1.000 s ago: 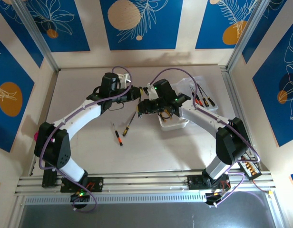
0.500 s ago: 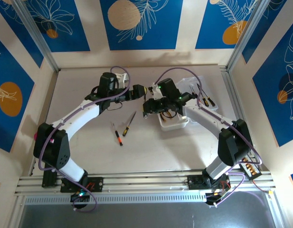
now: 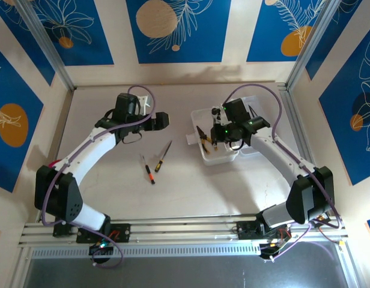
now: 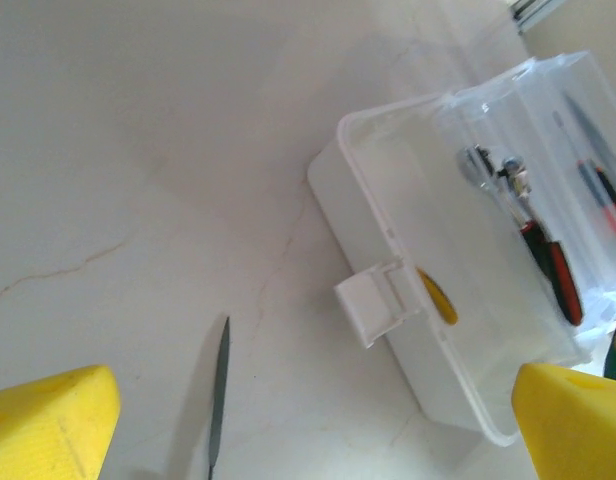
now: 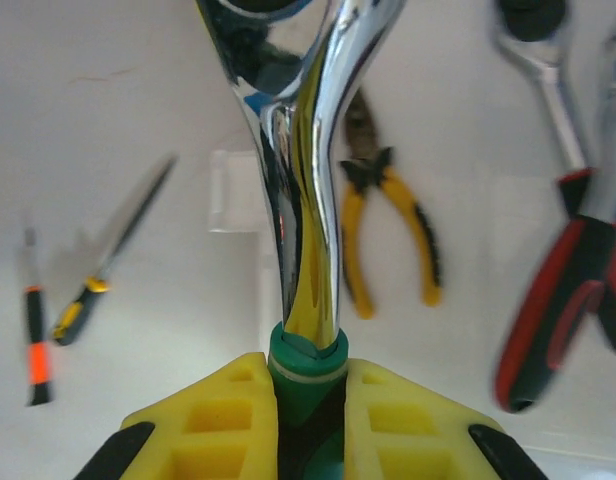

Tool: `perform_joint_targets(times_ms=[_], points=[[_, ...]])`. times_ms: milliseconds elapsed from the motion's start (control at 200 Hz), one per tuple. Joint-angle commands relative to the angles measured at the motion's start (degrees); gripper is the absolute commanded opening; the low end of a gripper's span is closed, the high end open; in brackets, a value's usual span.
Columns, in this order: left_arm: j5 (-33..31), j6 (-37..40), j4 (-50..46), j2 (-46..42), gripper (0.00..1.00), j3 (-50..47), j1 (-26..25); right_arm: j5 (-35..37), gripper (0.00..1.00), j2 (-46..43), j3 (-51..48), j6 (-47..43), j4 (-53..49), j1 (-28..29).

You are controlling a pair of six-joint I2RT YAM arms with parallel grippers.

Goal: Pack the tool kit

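With the yellow pliers (image 5: 388, 235) and red-handled ratchets (image 5: 553, 315) already laid in the clear box (image 3: 221, 159), a chrome tool (image 5: 303, 200) is held over it, clamped in the narrowed right gripper (image 5: 308, 392). The yellow-handled screwdriver (image 3: 163, 156) and orange-handled screwdriver (image 3: 149, 173) are left on the table (image 3: 203, 189) near the wide, empty left gripper (image 3: 160, 120).

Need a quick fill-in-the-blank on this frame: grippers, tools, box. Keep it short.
1. The right gripper is shut on a chrome ratchet with a ____ collar.
2. The left gripper stands ____, holding nothing.
3. Left of the clear box, ____ screwdrivers lie on the table.
4. In the right wrist view, the pliers nearest the ratchet's shaft have ____ handles.

Missing words: green; open; two; yellow.
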Motion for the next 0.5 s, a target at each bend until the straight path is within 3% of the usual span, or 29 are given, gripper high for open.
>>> perform_joint_targets(times_ms=[0, 495], points=[[-1.0, 0.9, -1.6, -1.1, 1.00, -2.5, 0.5, 6.2, 0.00, 0.1, -0.3, -4.0, 0.2, -0.6], [0.5, -0.3, -0.3, -0.6, 1.00, -4.3, 0.4, 14.8, 0.00, 9.1, 4.0, -9.1, 3.7, -1.9]])
